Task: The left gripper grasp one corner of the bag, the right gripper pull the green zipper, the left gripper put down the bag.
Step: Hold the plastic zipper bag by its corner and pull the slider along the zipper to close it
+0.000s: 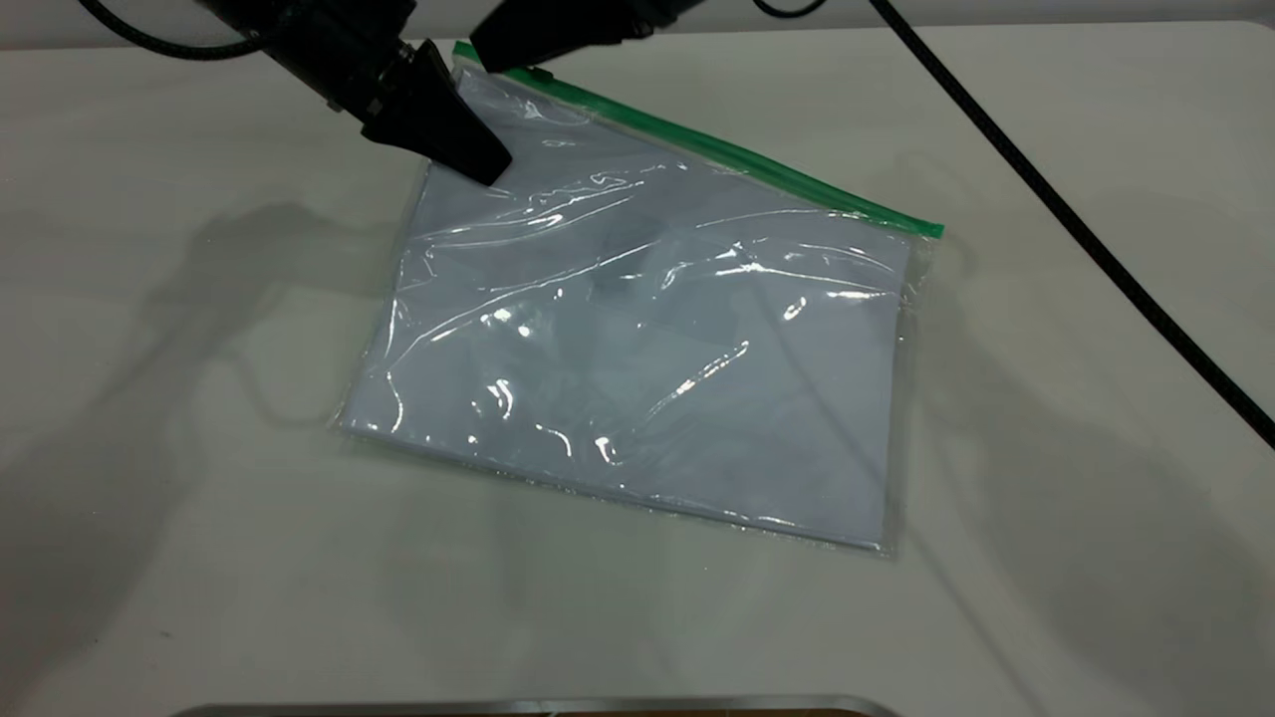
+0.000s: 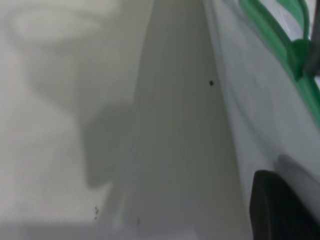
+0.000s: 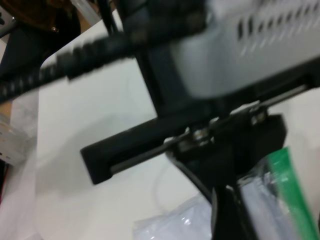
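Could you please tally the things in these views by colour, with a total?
Black: 3 - the left gripper, the right gripper, the cable.
Green: 1 - the green zipper.
Clear: 1 - the bag, white paper inside.
White: 1 - the table.
Total: 6.

Bag [image 1: 647, 329]: large flat clear plastic pouch, white paper inside, faint small pocket outline near middle, film wrinkled and glossy. Lies askew on table, far-left corner raised off surface.

Green zipper [image 1: 737, 159]: thin green strip along far long edge, running from raised far-left corner down to far-right corner. Small darker green slider [image 2: 298, 56] sits at far-left end.

Left gripper [image 1: 468, 144]: black, chunky wedge fingers, clamped on bag's far-left corner.

Right gripper [image 1: 508, 55]: black, pointed tip at zipper's far-left end; finger state unclear.
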